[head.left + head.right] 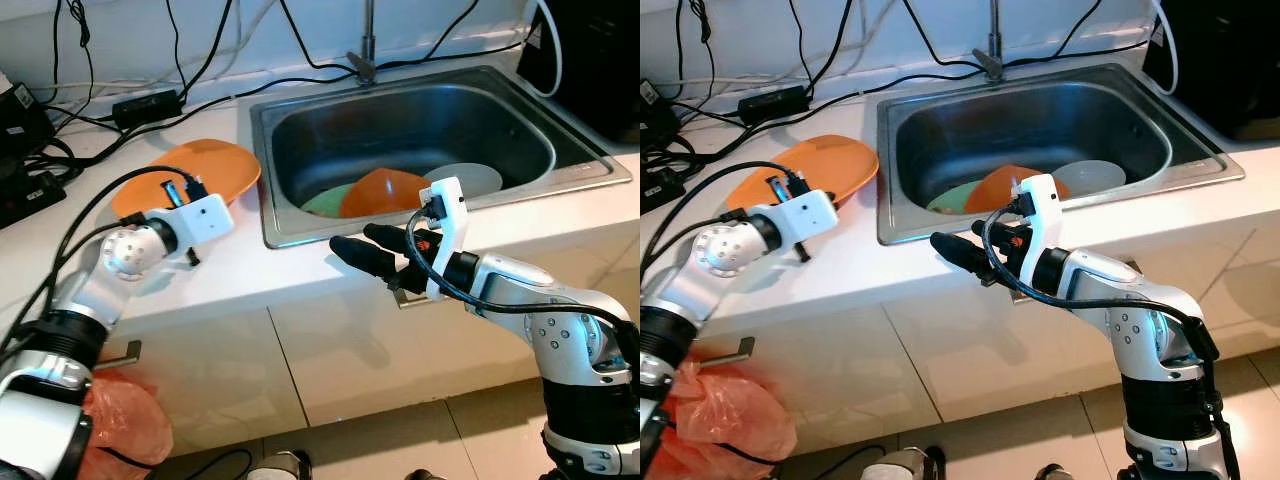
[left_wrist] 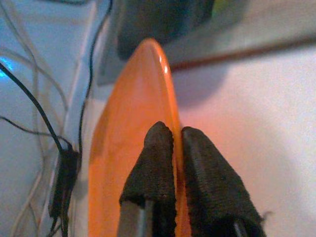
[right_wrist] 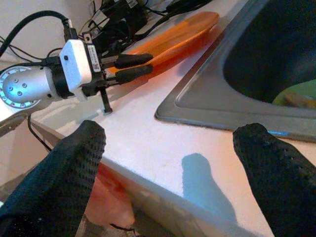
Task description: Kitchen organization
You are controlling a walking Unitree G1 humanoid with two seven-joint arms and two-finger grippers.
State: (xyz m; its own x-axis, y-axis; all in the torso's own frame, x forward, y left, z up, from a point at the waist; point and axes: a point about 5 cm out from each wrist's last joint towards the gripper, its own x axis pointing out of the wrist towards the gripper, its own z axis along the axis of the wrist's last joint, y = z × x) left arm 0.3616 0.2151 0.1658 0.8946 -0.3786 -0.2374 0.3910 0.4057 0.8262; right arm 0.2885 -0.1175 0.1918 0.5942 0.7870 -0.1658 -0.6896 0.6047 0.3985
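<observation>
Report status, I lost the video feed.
Left gripper shut on orange plate rim, on counter. Right gripper open, empty, before sink. Nothing in the way.

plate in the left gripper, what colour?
Orange plate, clearest in the left wrist view; the left gripper pinches its rim.

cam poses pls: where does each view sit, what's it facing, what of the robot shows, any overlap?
Left and right eye: on the head, looking down at sink and counter; both arms show.
Left wrist: along the left gripper, jaws pinching the orange plate rim.
Right wrist: along the open right gripper, facing the left gripper.
Shared: orange plate, sink edge.
</observation>
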